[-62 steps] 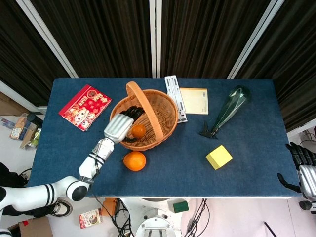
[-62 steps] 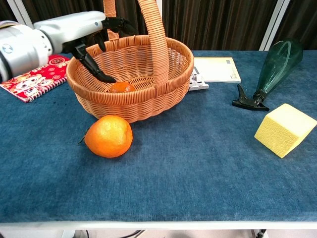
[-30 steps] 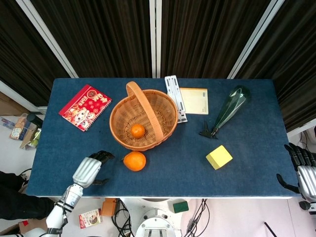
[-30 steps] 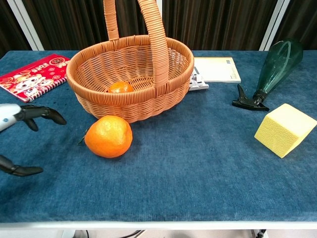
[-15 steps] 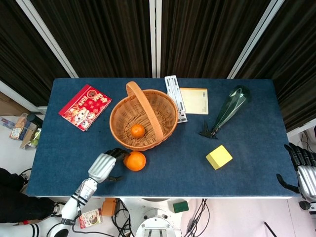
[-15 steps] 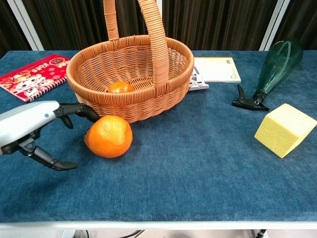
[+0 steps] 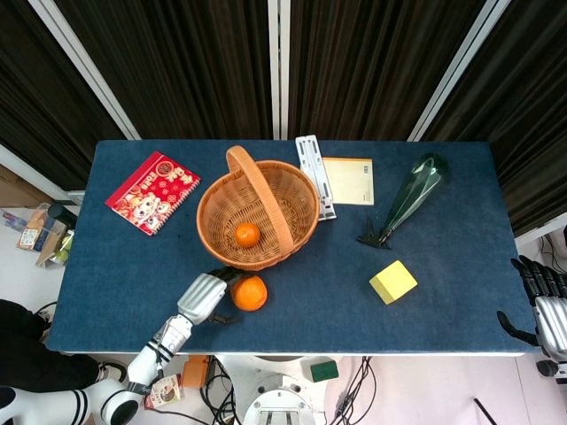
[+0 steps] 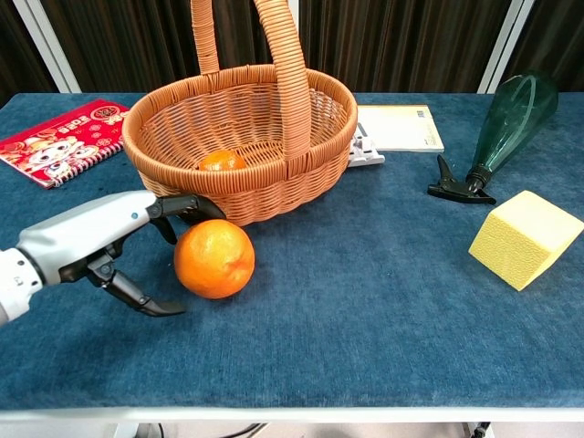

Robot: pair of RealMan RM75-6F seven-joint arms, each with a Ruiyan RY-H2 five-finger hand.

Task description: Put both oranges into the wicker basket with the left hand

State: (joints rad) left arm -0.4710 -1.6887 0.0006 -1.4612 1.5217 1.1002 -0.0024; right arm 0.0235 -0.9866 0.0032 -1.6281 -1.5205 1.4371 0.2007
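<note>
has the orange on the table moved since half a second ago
Yes. The orange outside the wicker basket has slid slightly rightward along the basket's front, pushed by the left hand.

Lab, dark curtains (image 7: 195, 62), floor cables (image 7: 359, 385)

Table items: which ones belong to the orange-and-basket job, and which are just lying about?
Job:
wicker basket
orange in basket
orange on table
left hand, around that orange

Lying about:
red notebook
yellow pad
white strip
green spray bottle
yellow block
right hand, idle
</note>
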